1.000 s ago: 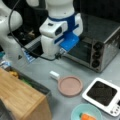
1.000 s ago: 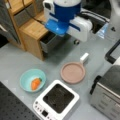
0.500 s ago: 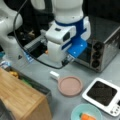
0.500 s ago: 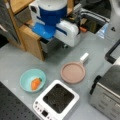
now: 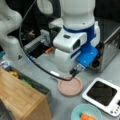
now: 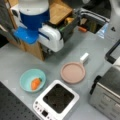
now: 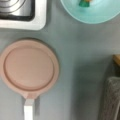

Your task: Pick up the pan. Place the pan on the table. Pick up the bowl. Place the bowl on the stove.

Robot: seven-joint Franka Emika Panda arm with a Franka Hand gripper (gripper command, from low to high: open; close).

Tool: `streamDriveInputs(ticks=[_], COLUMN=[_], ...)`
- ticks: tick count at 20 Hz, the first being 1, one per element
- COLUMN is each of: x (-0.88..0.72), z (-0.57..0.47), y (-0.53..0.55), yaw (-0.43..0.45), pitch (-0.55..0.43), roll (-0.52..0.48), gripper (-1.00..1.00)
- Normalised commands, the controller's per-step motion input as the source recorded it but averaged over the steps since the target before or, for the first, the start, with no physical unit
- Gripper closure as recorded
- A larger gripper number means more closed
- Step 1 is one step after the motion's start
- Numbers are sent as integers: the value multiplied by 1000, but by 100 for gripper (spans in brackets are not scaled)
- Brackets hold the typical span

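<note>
- The arm (image 5: 75, 37) hung above the grey table (image 6: 15, 62); its gripper was holding nothing, but the fingers were out of sight, so I cannot tell whether they were open.
- The stove (image 6: 57, 100) sat at the table's near edge, its top bare.
- The pink pan (image 6: 73, 72) lay flat on the table beside the stove.
- The teal bowl (image 6: 32, 80) held an orange item.

Opposed elevated fronts; top-down wrist.

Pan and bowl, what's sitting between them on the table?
Nothing. In the wrist view, only bare grey table separates the pan from the bowl. In a front view the stove's corner comes near that gap, without filling it.
</note>
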Motion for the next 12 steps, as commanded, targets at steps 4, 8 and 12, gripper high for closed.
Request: streamDriveInputs(ticks=[4,8,12], x=[631,543,512], z=[239,216,151], y=[-267,-268,-322], yaw=[102,99,114], pitch=[385,365,345], roll=[-8,9,28], gripper=[-100,-100,-100])
